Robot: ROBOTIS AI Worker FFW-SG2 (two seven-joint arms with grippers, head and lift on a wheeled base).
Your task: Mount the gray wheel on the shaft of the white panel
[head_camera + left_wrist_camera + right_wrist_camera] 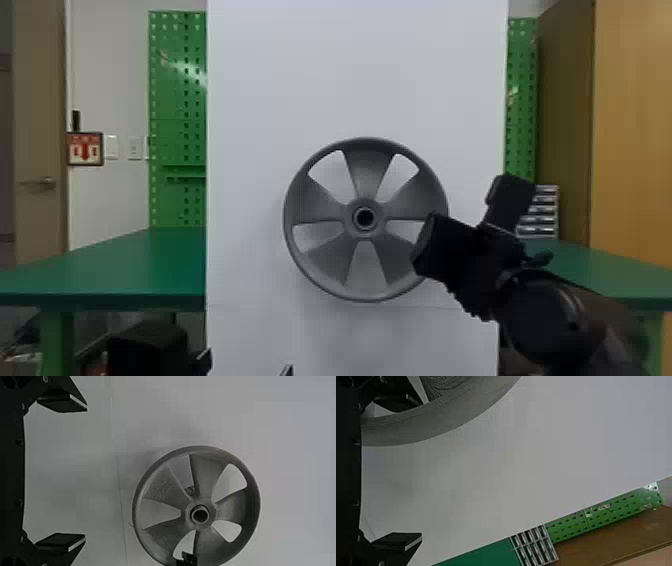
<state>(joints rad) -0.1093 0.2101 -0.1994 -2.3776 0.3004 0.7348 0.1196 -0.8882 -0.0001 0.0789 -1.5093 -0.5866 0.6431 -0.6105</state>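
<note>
Wheel (pixel 367 172) looks stiff, fairly light; we'd pinch its rim (pixel 435 427), between our right gripper's (pixel 421 470) wide-parted, empty jaws; our left gripper (pixel 86 472) gapes too, holding nothing.

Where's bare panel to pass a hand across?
Above the gray wheel on the white panel, and between wheel and the panel's left edge. Crowded: wheel's right side, overlapped by the right gripper in the head view; left gripper low.
</note>
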